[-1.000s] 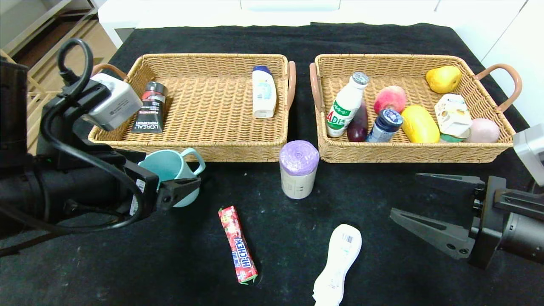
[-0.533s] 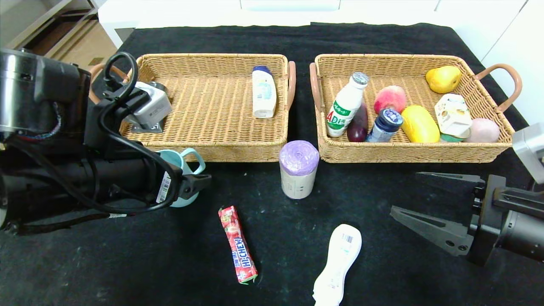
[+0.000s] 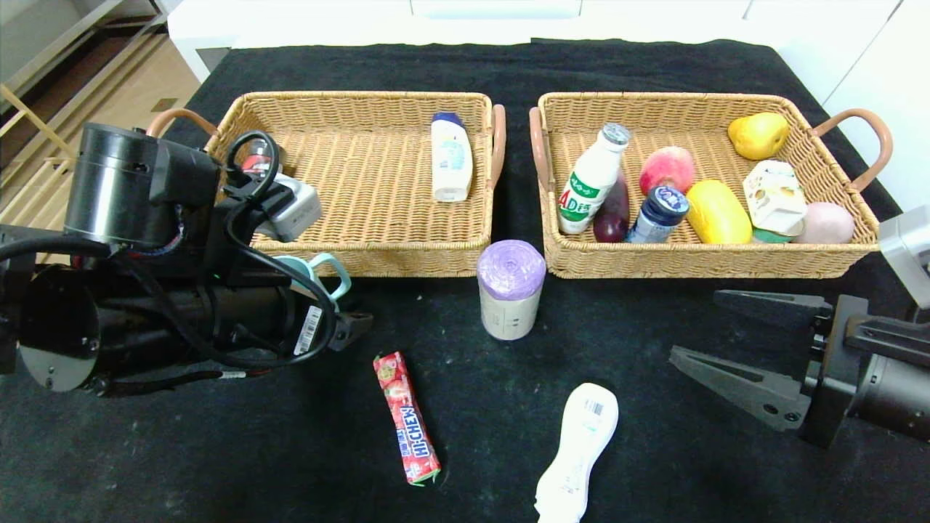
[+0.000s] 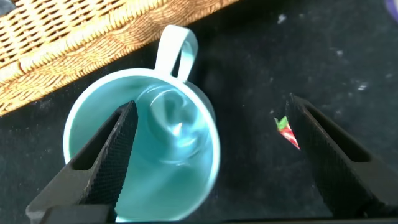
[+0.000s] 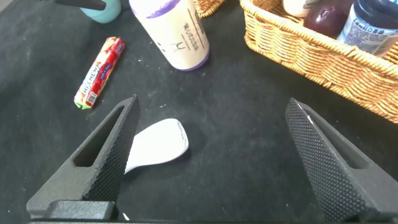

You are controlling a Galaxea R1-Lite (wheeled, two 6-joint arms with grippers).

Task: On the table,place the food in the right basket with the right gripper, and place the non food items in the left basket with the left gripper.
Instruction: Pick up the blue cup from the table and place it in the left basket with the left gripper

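Note:
The teal mug (image 3: 333,270) stands on the black table (image 3: 218,450) before the left basket (image 3: 378,258), mostly hidden by my left arm. My left gripper (image 3: 341,316) is open over it; the left wrist view shows one finger (image 4: 115,143) inside the mug (image 4: 161,168) and the other outside. The beige roll (image 3: 511,290), Hi-Chew stick (image 3: 407,418) and white curvy bottle (image 3: 579,450) lie on the table. The milk bottle (image 3: 590,181), blue-lidded jar (image 3: 657,213) and carton (image 3: 774,195) lie in the right basket (image 3: 697,261). My right gripper (image 3: 694,325) is open and empty, right of the white bottle (image 5: 158,146).
The left basket holds a white shampoo bottle (image 3: 450,156) and a dark tube (image 3: 256,161), mostly hidden by my left wrist. The right basket also holds a pear (image 3: 758,135), a peach (image 3: 667,168), a yellow fruit (image 3: 718,212) and an eggplant (image 3: 614,214).
My left arm has swung right and down over the mug, hiding more of it and the dark tube. My right gripper has barely shifted.

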